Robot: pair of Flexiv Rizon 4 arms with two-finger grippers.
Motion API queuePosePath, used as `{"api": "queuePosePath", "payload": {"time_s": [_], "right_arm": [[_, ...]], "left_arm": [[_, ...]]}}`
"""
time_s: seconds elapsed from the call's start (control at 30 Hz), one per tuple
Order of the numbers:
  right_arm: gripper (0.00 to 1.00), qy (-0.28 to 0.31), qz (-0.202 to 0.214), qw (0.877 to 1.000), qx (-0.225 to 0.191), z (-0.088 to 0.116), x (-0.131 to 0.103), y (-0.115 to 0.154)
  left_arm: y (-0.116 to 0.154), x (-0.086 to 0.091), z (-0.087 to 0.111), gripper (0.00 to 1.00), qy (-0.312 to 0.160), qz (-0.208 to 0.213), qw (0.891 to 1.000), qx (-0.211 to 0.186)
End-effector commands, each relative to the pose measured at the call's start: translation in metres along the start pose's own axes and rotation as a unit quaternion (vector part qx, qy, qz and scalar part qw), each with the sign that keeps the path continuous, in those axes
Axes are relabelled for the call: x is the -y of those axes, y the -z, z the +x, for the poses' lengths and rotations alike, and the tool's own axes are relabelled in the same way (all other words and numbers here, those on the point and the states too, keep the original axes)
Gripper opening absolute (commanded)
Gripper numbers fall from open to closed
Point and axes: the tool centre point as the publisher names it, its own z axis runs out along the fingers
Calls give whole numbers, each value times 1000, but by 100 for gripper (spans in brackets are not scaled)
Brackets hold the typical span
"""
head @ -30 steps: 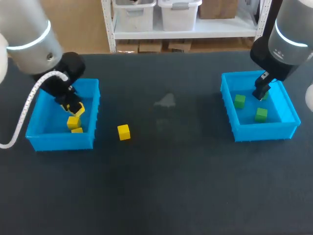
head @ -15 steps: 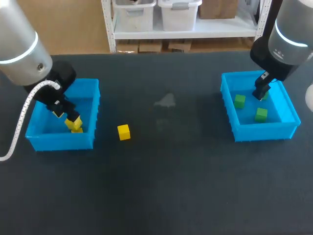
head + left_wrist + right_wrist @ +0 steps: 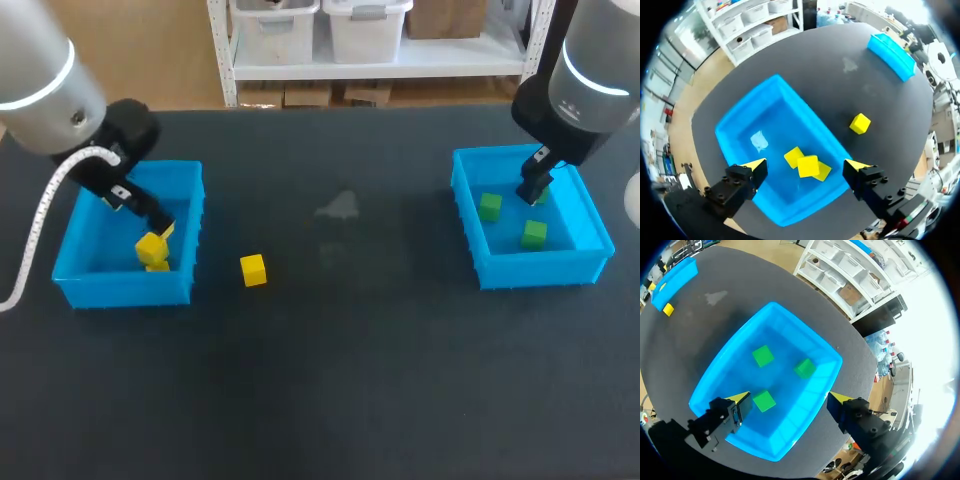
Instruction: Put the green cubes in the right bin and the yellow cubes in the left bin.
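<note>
1. The left hand point(image 3: 806, 164) is held above the left bin point(image 3: 810, 116). Its fingers are spread wide and nothing is gripped between them.
2. Three yellow cubes point(image 3: 808, 166) are clustered on the floor of the left bin, under the hand. One is seen over the other two; whether it rests on them cannot be told.
3. A loose yellow cube point(image 3: 253, 270) is located on the surface point(image 3: 340, 380). It is near the left bin's right wall but apart from it, with open room on every side.
4. The right hand point(image 3: 788, 398) is held above the right bin point(image 3: 805, 332). Its fingers are spread wide and nothing is held.
5. Three green cubes point(image 3: 763, 356) are spaced apart on the floor of the right bin.
6. The two bins are set well apart, and a broad stretch of dark surface is left between them. A pale smudge point(image 3: 338, 207) is seen on that stretch.
7. In the head view, one green cube is mostly hidden behind the right hand. The back left corner of the left bin is covered by the left arm, and only two yellow cubes can be made out there.
</note>
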Motion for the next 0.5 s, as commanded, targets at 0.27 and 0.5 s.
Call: {"api": "queuePosePath", "payload": {"time_s": [0.27, 0.5], "right_arm": [[100, 0, 1, 1000, 2, 1, 0, 0], [100, 0, 1, 1000, 2, 1, 0, 0]], "left_arm": [[29, 17, -58, 100, -85, -4, 996, -16], [30, 27, -78, 100, -127, 4, 991, -29]]}}
